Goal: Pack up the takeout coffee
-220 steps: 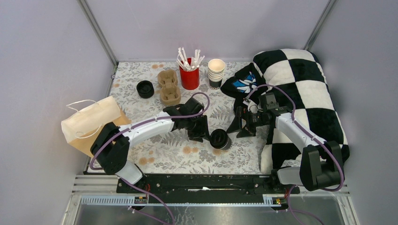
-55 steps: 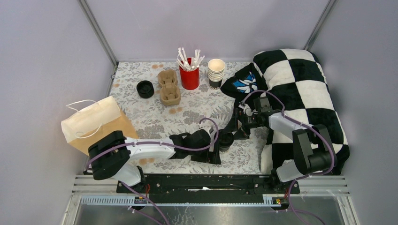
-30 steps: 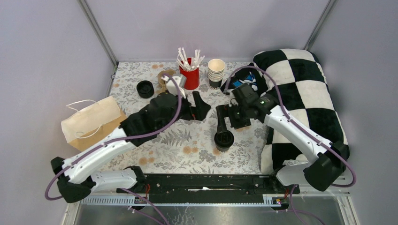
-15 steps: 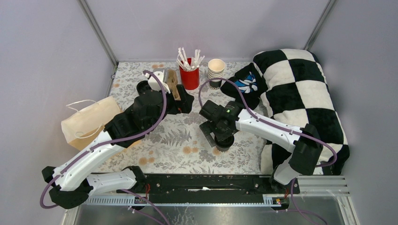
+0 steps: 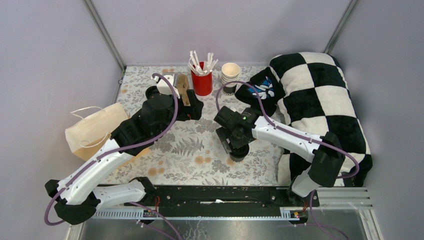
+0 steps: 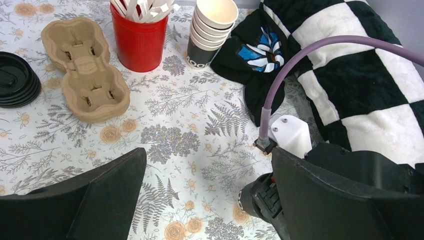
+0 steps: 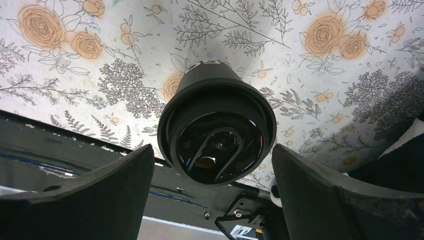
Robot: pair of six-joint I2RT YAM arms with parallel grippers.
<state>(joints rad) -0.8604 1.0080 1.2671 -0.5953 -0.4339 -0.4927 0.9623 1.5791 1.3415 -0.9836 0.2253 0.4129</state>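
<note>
One takeout coffee (image 5: 239, 153) stands upright on the flowered cloth, a dark cup with a glossy black lid (image 7: 216, 135). My right gripper (image 5: 234, 142) hangs over it, open; in the right wrist view (image 7: 211, 150) its fingers flank the cup with a gap on each side. My left gripper (image 5: 194, 109) is open over bare cloth in mid-table and holds nothing (image 6: 208, 150); the cup's side (image 6: 243, 202) shows under the right gripper. A second black-lidded round thing (image 6: 15, 80) sits at the far left; whether a cup is under it I cannot tell.
A brown pulp cup carrier (image 6: 85, 75) lies at the back left beside a red cup of white sticks (image 5: 202, 80) and a stack of lidless cream cups (image 5: 230, 76). A paper bag (image 5: 97, 130) lies at the left. A checkered blanket (image 5: 320, 100) and dark cloth (image 5: 260, 90) fill the right.
My right arm turned its gripper above the coffee, its fingers now drawing in slightly. My left arm shifted back and left toward the carrier. The cup shifted slightly right and now stands upright.
</note>
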